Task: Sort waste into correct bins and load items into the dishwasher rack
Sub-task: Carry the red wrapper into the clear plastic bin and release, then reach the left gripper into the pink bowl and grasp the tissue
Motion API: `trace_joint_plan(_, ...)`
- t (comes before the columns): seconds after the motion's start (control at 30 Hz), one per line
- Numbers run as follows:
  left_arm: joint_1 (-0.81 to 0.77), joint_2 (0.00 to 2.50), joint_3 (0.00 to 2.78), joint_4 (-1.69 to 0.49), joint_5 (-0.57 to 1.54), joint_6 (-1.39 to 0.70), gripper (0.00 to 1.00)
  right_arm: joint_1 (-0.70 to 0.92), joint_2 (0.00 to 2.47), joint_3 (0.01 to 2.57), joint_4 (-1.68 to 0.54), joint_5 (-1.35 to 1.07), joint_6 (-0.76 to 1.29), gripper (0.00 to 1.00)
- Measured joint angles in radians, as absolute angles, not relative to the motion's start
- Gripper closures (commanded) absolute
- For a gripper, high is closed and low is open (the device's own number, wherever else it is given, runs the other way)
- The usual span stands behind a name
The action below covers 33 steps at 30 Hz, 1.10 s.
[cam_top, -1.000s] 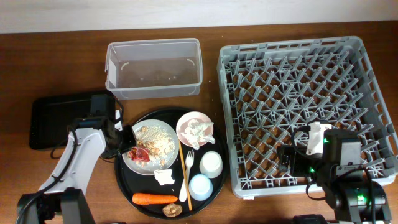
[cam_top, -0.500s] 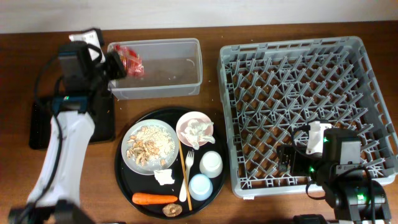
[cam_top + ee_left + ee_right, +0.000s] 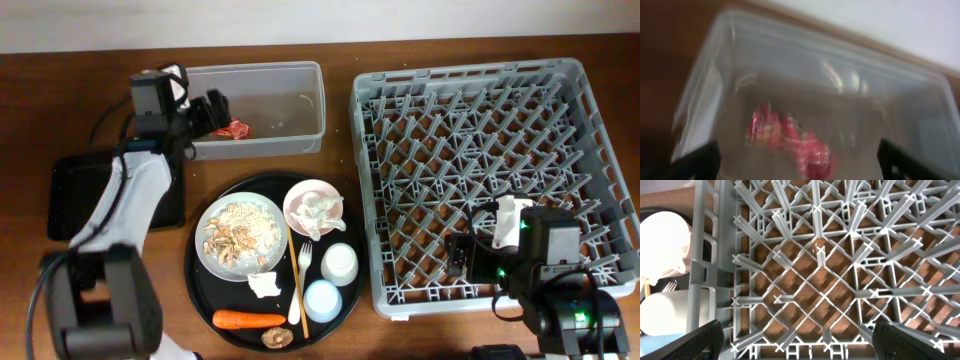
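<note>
Rack [image 3: 465,68]: we find it at the right of the worktop [image 3: 60,80].
Tub [image 3: 300,140]: left of the rack, behind the round tray [image 3: 200,290]; the wrapper [image 3: 238,129] lies in its left end.
Shallow tray [image 3: 75,195]: far left, beside the round tray.
Round tray: we see the plate [image 3: 203,245] at left, and the bowl [image 3: 295,205], rear cup [image 3: 339,262] and front cup [image 3: 322,299] at right, with the stick [image 3: 294,275] and fork [image 3: 305,262] between.
Tray front: the tissue [image 3: 263,284] touches the plate's rim; before it lies the carrot [image 3: 248,320], with the lump [image 3: 277,338] at its right end.

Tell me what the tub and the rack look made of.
Clear tub: likely thin plastic, glossy, with see-through walls and bright glints in the left wrist view. Dishwasher rack: grey moulded plastic by the look, matte, formed into a lattice of pegs.
</note>
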<state>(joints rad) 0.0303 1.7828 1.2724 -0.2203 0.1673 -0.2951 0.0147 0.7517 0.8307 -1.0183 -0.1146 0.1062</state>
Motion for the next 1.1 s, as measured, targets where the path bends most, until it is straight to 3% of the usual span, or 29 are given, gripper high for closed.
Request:
trace_joint_plan(0.13, -0.139, 1.568, 1.28, -0.529, 0.17, -0.286, 0.01, 0.015, 0.752, 0.832, -1.019, -0.115, 0.106, 0.02)
trace_joint_plan(0.27, -0.334, 1.597, 1.279, -0.764, 0.174, -0.284, 0.01, 0.015, 0.752, 0.832, -1.018, -0.115, 0.107, 0.02)
trace_joint_plan(0.5, -0.515, 1.696, 1.251, -0.8, 0.133, -0.283, 0.05, 0.015, 0.752, 0.832, -1.018, -0.115, 0.106, 0.02)
trace_joint_plan(0.63, -0.545, 1.798, 1.247, -0.791, 0.095, -0.275, 0.29, 0.015, 0.752, 0.832, -1.019, -0.115, 0.107, 0.02)
trace_joint_plan(0.67, -0.545, 1.812, 1.247, -0.785, 0.093, -0.273, 0.39, 0.015, 0.752, 0.832, -1.019, -0.115, 0.106, 0.01)
trace_joint_plan(0.73, -0.545, 1.834, 1.245, -0.766, 0.089, -0.273, 0.65, 0.015, 0.752, 0.832, -1.019, -0.115, 0.106, 0.02)
trace_joint_plan(0.8, -0.545, 1.835, 1.245, -0.755, 0.088, -0.274, 0.99, 0.015, 0.752, 0.832, -1.019, -0.115, 0.107, 0.02)
trace_joint_plan(1.1, -0.491, 1.758, 1.406, -0.802, 0.085, -0.253, 1.0, 0.015, 0.752, 0.832, -1.019, -0.115, 0.107, 0.02)
